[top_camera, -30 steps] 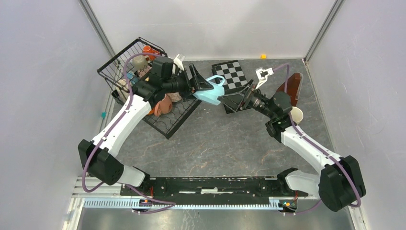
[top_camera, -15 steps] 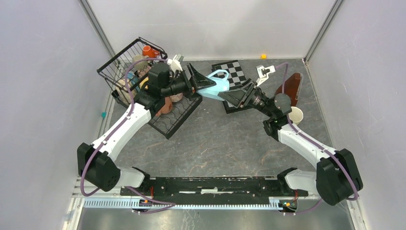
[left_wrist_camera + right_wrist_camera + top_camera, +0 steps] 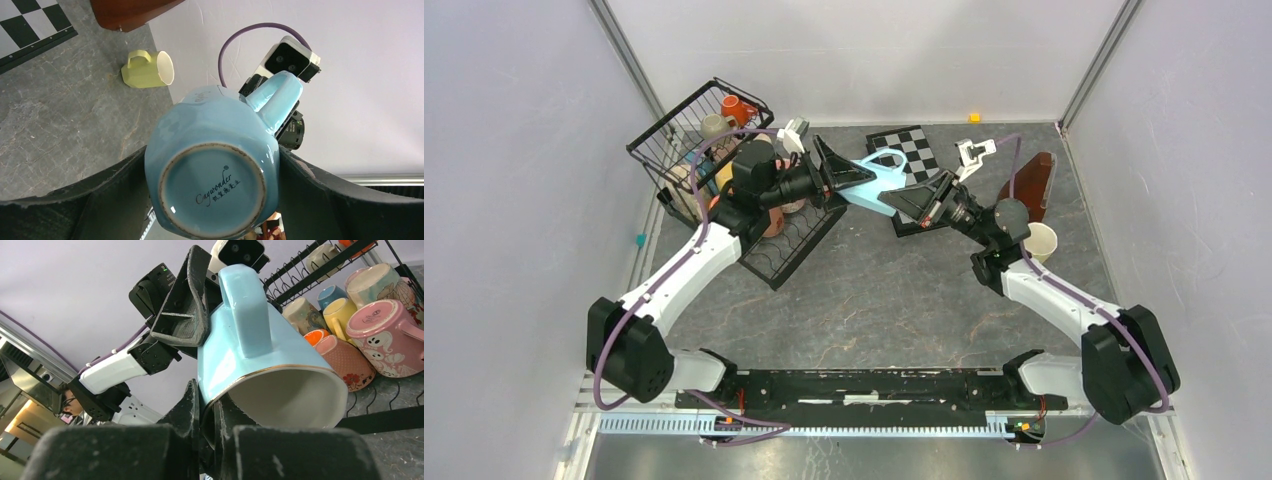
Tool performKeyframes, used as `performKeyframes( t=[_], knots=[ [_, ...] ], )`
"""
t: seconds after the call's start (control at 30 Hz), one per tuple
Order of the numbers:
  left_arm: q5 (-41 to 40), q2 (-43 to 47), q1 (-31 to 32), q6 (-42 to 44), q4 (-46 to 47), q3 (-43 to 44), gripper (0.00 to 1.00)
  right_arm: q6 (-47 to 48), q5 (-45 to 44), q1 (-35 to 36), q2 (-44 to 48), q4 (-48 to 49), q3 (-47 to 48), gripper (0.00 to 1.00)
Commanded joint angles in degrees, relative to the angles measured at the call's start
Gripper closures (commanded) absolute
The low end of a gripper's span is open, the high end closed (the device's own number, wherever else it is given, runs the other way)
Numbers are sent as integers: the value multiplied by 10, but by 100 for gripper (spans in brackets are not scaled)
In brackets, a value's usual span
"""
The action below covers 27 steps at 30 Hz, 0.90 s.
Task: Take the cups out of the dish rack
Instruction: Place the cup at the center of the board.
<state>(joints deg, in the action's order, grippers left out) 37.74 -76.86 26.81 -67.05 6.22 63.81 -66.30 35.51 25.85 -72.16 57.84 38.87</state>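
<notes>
Grey tabletop (image 3: 864, 300): nearest me, the surface both arms reach out over from their bases.
Yellow cup (image 3: 147, 69): standing upright on the table at the right, near my right arm. I judge it already unloaded, which marks that side as the drop area.
Right gripper (image 3: 916, 203): jaws pinched tight on the mug's rim, one finger inside the mouth and one outside. The thin wall and the handle are the parts free to take.
Light blue mug (image 3: 879, 180): in the air between the two grippers, tipped on its side. Its base faces my left wrist and its mouth faces my right. It is off the rack, over the table just beside the tray's edge.
Left gripper (image 3: 852, 178): jaws spread wide and clamped around the mug's body near the base, which leaves the rim exposed.
Step in hand: a handover from left to right, as I read it.
Risk: a rim pinch on glazed ceramic may let the mug swing when my left lets go.
Dish rack (image 3: 776, 262): farther left, with pink, orange, cream and yellow cups crowded in it, so much of the task remains.
Checkerboard (image 3: 912, 143): flat at the far side, beyond the mug.
</notes>
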Motion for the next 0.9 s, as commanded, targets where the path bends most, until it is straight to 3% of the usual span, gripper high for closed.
performKeyframes(
  t=[0.0,0.1,0.2,0.3,0.6,0.73,0.87],
  knots=[
    [12,33,2,-12,66,-6,36,44,-18,3,26,-24,9,100],
    [6,38,2,-6,57,-10,10,76,-34,3,46,-75,16,100],
    [-5,48,2,28,19,-5,0,132,-60,3,70,-180,45,100],
    [-22,62,2,65,-28,-2,0,192,-91,3,91,-297,79,100],
    [-59,94,1,171,-137,12,0,275,-153,3,135,-496,124,100],
    [-81,106,-1,231,-200,26,0,352,-239,3,147,-685,179,100],
    [-88,111,0,266,-242,36,0,413,-331,3,151,-813,215,100]
  ],
)
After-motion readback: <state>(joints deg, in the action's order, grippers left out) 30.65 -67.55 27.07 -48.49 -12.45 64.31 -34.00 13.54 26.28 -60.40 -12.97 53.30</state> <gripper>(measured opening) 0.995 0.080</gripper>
